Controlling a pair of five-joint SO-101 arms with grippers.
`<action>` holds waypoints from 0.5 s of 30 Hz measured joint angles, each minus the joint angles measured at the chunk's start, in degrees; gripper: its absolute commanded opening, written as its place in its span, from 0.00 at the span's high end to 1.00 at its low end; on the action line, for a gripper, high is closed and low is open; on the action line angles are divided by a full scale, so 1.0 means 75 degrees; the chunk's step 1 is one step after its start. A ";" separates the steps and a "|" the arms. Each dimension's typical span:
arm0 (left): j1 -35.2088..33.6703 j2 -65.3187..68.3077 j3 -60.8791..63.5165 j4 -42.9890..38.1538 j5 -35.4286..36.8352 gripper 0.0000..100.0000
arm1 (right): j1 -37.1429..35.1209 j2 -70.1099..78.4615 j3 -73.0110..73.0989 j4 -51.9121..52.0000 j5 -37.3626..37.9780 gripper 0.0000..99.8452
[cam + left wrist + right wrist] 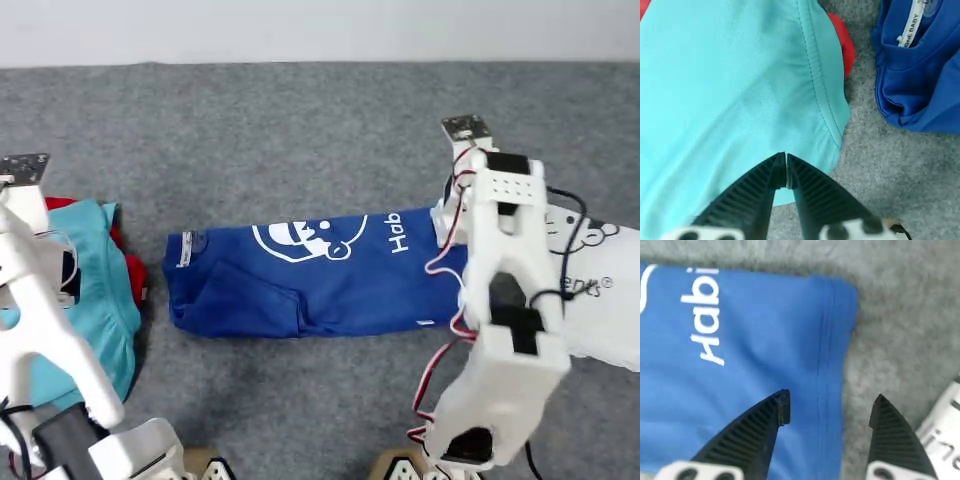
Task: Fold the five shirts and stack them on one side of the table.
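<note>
Fingers of the right gripper stand apart astride the hem of the blue shirt; the left gripper is pressed together over the teal shirt.

High view: the blue shirt lies folded into a long band across the middle of the table, its hem end under the right arm. The teal shirt lies on a red shirt at the left edge beneath the left arm, and a white shirt lies at the right edge. Left wrist view: the two fingers meet with no gap, tips over the teal shirt near its hem; whether cloth is pinched between them cannot be told. Right wrist view: the fingers are wide apart and hold nothing, one over blue cloth just inside the hem, the other over bare grey table just beyond it.
</note>
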 measured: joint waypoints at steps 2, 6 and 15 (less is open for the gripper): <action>0.0000 0.0000 0.0000 0.0000 0.0000 0.99 | -0.0082 0.0492 -0.0375 0.0199 -0.0082 0.73; 0.0000 0.0000 0.0000 0.0000 0.0000 0.99 | -0.0387 0.1254 -0.0985 0.0668 -0.0574 0.73; 0.0000 0.0000 0.0000 0.0000 0.0000 0.99 | -0.0492 0.2157 -0.1430 0.0879 -0.0961 0.91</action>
